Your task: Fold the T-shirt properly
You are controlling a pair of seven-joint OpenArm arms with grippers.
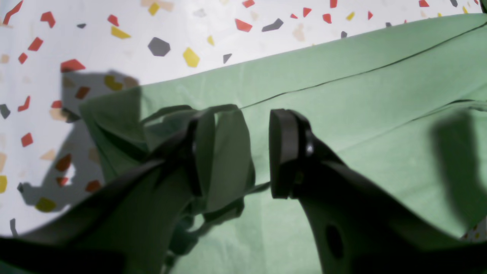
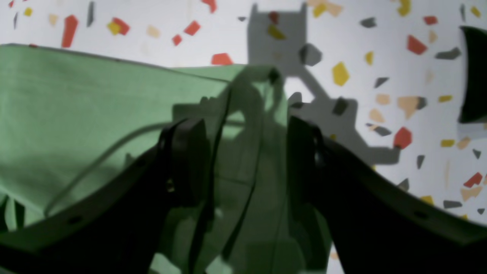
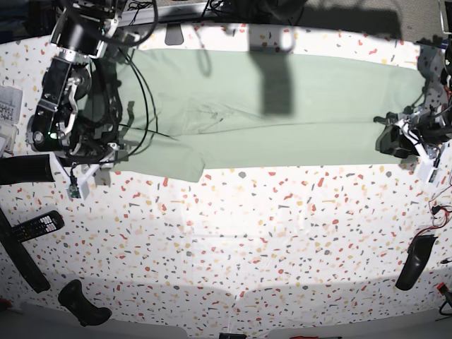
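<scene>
The pale green T-shirt point(image 3: 325, 106) lies spread in a long band across the far part of the speckled table. In the left wrist view, my left gripper point(image 1: 239, 152) stands open over the shirt point(image 1: 361, 114). A raised fold of cloth lies against one finger point(image 1: 196, 152), with a gap to the other finger point(image 1: 285, 152). In the base view it sits at the shirt's right end point(image 3: 395, 138). My right gripper point(image 2: 247, 152) is open wide, its fingers either side of a bunched edge of the shirt point(image 2: 76, 106). It sits at the shirt's left end point(image 3: 106, 148).
The white terrazzo table point(image 3: 247, 233) stretches bare toward the front. A remote control point(image 3: 35, 226) and a black handle point(image 3: 85, 304) lie at the front left. Another black object point(image 3: 415, 261) lies at the right. Cables hang over the shirt's left part.
</scene>
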